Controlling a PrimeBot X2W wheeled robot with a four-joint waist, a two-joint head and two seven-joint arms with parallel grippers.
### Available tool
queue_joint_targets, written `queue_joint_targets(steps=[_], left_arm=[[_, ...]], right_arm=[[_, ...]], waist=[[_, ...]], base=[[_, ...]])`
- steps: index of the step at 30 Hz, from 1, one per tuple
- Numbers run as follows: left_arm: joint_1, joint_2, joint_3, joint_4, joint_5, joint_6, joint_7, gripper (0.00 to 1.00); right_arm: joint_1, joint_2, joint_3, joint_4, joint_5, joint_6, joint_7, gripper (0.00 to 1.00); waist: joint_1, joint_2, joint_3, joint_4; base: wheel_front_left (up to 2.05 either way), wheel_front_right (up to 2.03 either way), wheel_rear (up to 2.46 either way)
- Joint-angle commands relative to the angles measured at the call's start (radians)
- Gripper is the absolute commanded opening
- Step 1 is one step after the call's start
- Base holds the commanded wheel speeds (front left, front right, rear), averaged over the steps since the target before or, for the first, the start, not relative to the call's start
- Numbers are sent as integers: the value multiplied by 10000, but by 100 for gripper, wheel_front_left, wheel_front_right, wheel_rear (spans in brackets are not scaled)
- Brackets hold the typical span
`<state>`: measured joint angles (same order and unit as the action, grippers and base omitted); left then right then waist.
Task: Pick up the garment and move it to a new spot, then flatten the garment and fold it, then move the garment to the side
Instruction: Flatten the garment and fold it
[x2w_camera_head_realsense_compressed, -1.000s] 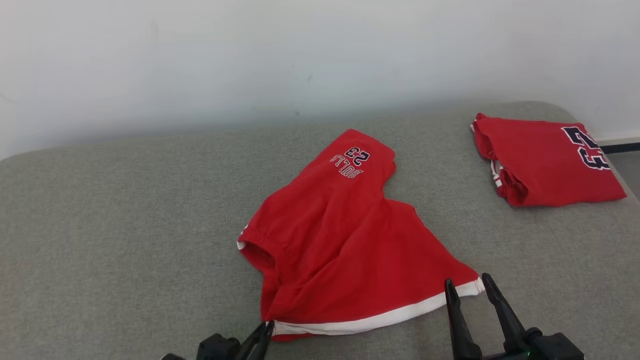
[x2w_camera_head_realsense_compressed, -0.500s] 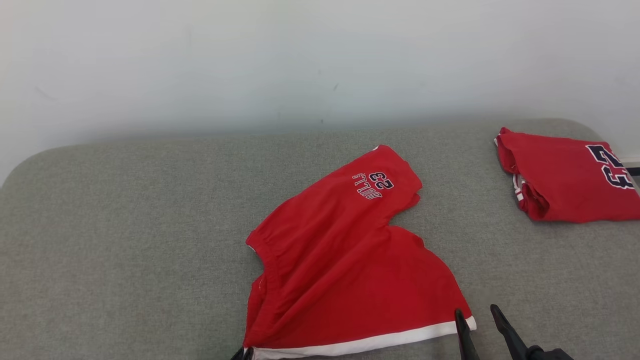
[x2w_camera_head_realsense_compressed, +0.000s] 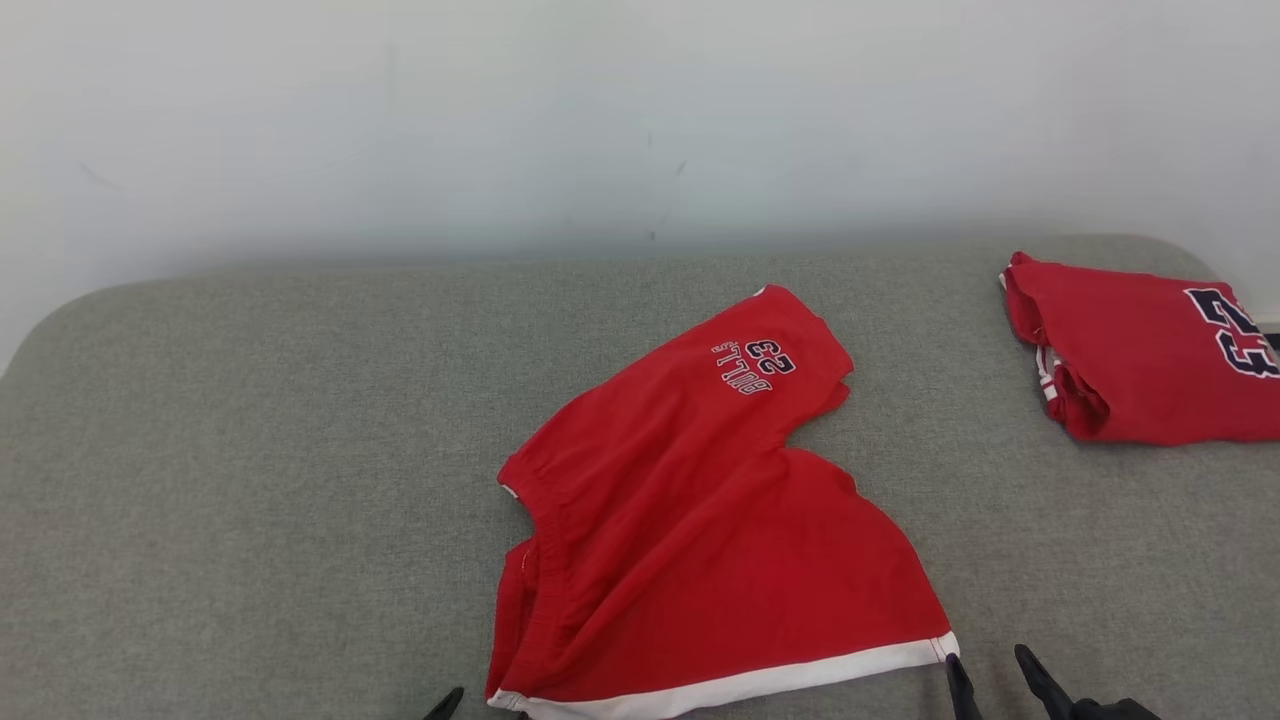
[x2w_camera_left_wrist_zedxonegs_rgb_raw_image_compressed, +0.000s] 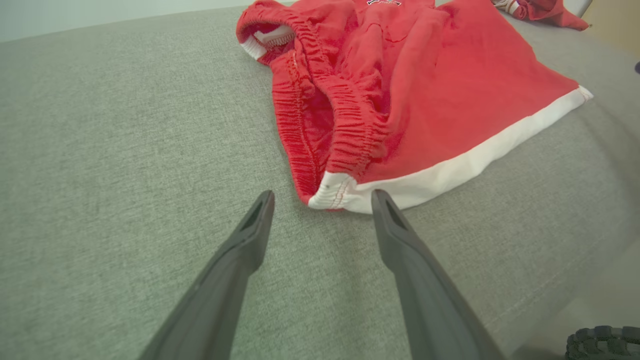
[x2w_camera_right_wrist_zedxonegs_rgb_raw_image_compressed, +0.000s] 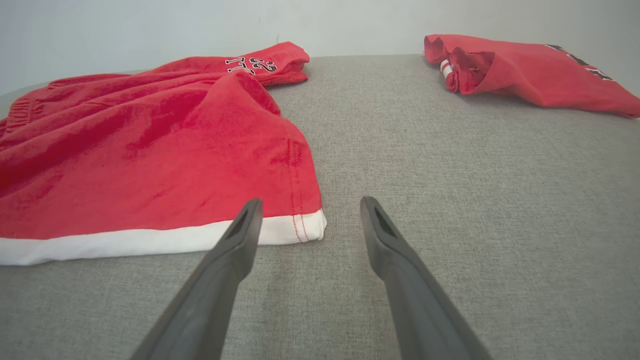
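Garment (x2w_camera_head_realsense_compressed: 690, 520): red shorts, white hem band along the 6 o'clock edge, gathered elastic waistband at 9 o'clock. Leg printed "BULLS 23" points to 1 o'clock. Lies unfolded, rumpled, on grey padded surface (x2w_camera_head_realsense_compressed: 250, 450).

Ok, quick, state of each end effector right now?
Left end effector: open, empty, at a hem corner of the red shorts.
Right end effector: open, empty, at the hem's other corner.

A grey woven upholstered surface (x2w_camera_head_realsense_compressed: 250, 450) with rounded far corners meets a plain white wall (x2w_camera_head_realsense_compressed: 600, 120) under soft, even light.
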<state>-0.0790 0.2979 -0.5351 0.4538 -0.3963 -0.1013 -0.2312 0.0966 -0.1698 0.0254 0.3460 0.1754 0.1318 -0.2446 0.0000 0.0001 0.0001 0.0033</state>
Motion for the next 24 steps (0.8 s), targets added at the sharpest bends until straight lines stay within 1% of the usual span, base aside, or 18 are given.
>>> queue_joint_targets(steps=[1,5,11,17,18,19,20,21,24], left_arm=[[-267,65,-117,-25,136,-53,125,100],[-666,193,-355,63,126,-148,350,100],[-1177,380,-817,316,-3,-254,707,100],[-1447,394,-1142,514,-262,-290,716,100],[-1463,370,-1201,596,-391,-277,787,68],[-1507,349,-1285,647,-471,-282,794,31],[-1621,344,-1500,706,-595,-288,688,0],[-1627,312,-1567,740,-723,-289,630,0],[-1633,309,-1739,775,-907,-289,424,0]], right_arm=[[-234,-115,85,258,1,-29,26,100],[-708,-282,245,890,30,-29,0,100],[-1542,-427,794,1848,96,-30,-37,100],[-2139,-450,1111,2741,301,-30,-121,100],[-2238,-401,1183,2950,332,-30,-125,87],[-2331,-361,1280,3148,400,-30,-117,62],[-2564,-339,1394,3390,441,-30,-149,12],[-2618,-309,1441,3488,478,-30,-166,0],[-2668,-323,1506,3583,585,-30,-192,0]], waist=[[0,-1,87,-49],[0,-1,263,-122],[0,-1,551,-172],[0,-1,731,-147],[0,-1,752,-143],[0,-1,773,-134],[0,-1,799,-113],[0,-1,794,-100],[0,-1,716,-67]], base=[[0,0,0],[0,0,0],[0,0,0],[0,0,0],[0,0,0],[0,0,0],[0,0,0],[0,0,0],[0,0,0]])
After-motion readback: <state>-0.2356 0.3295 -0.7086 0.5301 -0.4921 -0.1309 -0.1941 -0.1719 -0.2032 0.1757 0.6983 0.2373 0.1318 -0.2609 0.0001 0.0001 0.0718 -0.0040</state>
